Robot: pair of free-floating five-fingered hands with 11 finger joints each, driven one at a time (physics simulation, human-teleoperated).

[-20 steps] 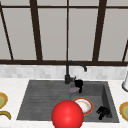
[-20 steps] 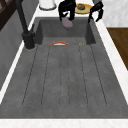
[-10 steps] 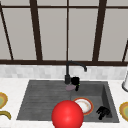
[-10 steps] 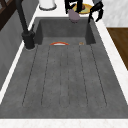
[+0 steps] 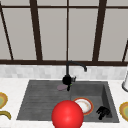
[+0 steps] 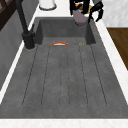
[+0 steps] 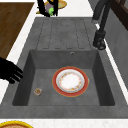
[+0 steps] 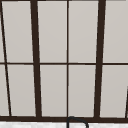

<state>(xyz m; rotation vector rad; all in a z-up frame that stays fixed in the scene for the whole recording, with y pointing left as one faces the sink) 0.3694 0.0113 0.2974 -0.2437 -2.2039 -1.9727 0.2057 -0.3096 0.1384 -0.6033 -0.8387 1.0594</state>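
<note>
Since a second ago my left hand (image 5: pixel 67 80) has shifted a little to the right in the left side view, and the purple vegetable (image 5: pixel 62 87) has gone with it; in the front view it has moved to the left.

At the far left of the counter stands a yellow plate (image 5: pixel 2 100). Next comes the grey sink (image 5: pixel 37 100), with its ribbed drainboard on the left and its basin on the right. My left hand hangs in the air above the sink, in front of the black faucet (image 5: pixel 75 65). Its fingers are curled around the purple vegetable, one side and the other, and the vegetable hangs just under them, with its green end at the right of the hand. In front of everything is a red ball (image 5: pixel 67 115), which covers part of the plate with the red rim (image 5: pixel 85 106) on the basin floor. A small round thing (image 7: pixel 38 91) lies on that floor too, near the plate but apart from it.

My right hand (image 5: pixel 103 112) is at the right front corner of the basin, holding nothing. Its fingers are loose and a little apart. It is well apart from the vegetable.
</note>
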